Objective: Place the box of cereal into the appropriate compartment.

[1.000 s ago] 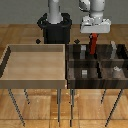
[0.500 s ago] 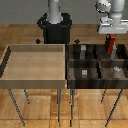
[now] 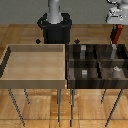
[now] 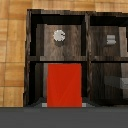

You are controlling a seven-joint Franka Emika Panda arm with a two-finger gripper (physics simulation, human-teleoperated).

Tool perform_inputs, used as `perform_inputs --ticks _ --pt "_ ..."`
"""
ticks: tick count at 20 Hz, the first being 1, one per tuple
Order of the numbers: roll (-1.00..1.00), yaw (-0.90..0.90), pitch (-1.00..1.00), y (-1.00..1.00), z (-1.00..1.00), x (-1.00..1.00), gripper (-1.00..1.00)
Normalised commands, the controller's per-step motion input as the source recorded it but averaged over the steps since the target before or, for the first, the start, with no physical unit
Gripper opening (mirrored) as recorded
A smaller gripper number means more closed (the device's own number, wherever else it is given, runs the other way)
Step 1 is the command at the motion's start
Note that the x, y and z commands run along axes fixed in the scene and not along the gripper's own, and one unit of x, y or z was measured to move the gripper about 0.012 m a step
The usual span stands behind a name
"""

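Fingers of the white gripper (image 3: 117,26) clamp the slim red cereal box (image 3: 117,33), hanging above the far right corner of the dark wooden 4-section bin (image 3: 70,67). Best keep it upright, centred between walls, before lowering.

arm: raised, exterior view's right | end effector (image 3: 116,31): pointing down, closed on load

Box (image 4: 64,85): flat matt red, no print. Bin (image 3: 98,61): dark streaked wood grain. Tray (image 3: 35,80): pale smooth wood. Floor (image 3: 20,37): glossy-ish tan planks.
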Motion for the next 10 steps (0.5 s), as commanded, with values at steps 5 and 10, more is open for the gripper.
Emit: perform_inputs --ticks 5,10 --pt "0.0 0.0 0.0 0.0 -0.4 -0.6 -1.0" --pt "0.0 0.0 0.0 0.0 -1.0 0.0 -1.0"
